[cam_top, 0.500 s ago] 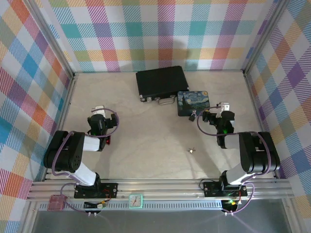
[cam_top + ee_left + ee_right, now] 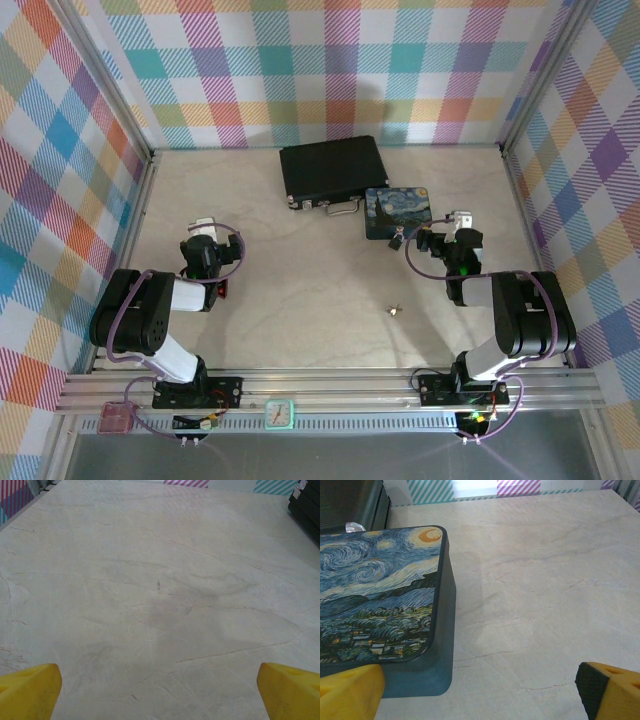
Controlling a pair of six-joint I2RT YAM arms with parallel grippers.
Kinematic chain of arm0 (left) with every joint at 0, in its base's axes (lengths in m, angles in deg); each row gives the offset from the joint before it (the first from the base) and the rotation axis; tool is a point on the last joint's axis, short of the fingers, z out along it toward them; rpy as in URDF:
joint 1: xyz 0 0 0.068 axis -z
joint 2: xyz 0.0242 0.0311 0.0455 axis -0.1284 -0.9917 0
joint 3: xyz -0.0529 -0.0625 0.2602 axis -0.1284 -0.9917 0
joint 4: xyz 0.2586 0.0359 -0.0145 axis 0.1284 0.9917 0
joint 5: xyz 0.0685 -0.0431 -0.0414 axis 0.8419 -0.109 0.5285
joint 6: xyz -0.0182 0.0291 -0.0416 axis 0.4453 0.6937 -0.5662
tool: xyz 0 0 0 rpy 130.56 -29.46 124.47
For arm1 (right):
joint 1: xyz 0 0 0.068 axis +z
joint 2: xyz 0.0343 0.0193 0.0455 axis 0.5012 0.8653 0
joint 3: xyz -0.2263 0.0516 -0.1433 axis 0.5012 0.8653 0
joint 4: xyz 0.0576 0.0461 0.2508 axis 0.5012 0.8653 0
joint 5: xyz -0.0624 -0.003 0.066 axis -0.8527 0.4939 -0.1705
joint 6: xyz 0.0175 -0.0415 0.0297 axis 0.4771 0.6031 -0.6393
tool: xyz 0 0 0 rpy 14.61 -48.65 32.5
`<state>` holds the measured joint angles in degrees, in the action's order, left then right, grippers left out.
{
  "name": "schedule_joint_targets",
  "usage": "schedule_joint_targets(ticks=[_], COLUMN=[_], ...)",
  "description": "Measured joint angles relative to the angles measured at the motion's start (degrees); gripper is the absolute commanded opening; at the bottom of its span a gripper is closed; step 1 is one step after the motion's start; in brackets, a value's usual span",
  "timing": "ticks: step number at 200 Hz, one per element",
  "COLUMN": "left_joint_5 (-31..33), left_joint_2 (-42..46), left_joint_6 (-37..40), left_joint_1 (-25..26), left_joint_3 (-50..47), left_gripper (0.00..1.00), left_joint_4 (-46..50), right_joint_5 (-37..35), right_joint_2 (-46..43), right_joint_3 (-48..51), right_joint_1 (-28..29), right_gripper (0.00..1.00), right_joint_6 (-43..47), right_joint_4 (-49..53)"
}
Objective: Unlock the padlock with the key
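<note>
From above, the right gripper (image 2: 458, 224) hangs just beside the painted box (image 2: 398, 205). The padlock (image 2: 398, 238) sits at the box's near edge, and the key (image 2: 394, 311) lies on the tabletop (image 2: 300, 280), well apart from both. Being thin and flat, the key probably needs a low pinch at its head. At the left wrist, the left gripper (image 2: 160, 695) is spread over a pale, veined, stone-like surface. At the right wrist, the yellow fingertips (image 2: 350, 690) are spread too, beside the box's rounded dark-teal wall.
</note>
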<state>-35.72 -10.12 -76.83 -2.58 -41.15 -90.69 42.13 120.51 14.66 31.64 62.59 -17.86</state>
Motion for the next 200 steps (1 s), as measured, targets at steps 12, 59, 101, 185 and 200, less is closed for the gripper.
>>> schedule_joint_targets(ticks=[12, 59, 101, 185, 200], left_joint_5=[0.0, 0.0, 0.17, 2.05, -1.31], left_joint_2=[0.0, 0.0, 0.17, 10.6, 10.58], left_joint_6=[0.0, 0.0, 0.07, -7.34, -11.15], left_joint_1=[0.0, 0.0, 0.04, 4.96, 5.99], left_joint_3=[0.0, 0.0, 0.28, 21.31, 23.67], left_gripper=[1.0, 1.0, 1.0, 1.0, 1.0], left_joint_4=[0.0, 0.0, 0.94, 29.77, 33.14], right_joint_5=[0.0, 0.0, -0.26, 0.55, 4.33], right_joint_2=[0.0, 0.0, -1.49, -9.55, -5.51], right_joint_3=[0.0, 0.0, -0.09, -24.96, -30.93], right_joint_1=[0.0, 0.0, 0.37, -0.81, -1.95], right_gripper=[0.99, 0.99, 0.99, 0.99, 0.96], right_joint_6=[0.0, 0.0, 0.0, -6.82, -7.76], right_joint_4=[0.0, 0.0, 2.75, 38.62, 43.69])
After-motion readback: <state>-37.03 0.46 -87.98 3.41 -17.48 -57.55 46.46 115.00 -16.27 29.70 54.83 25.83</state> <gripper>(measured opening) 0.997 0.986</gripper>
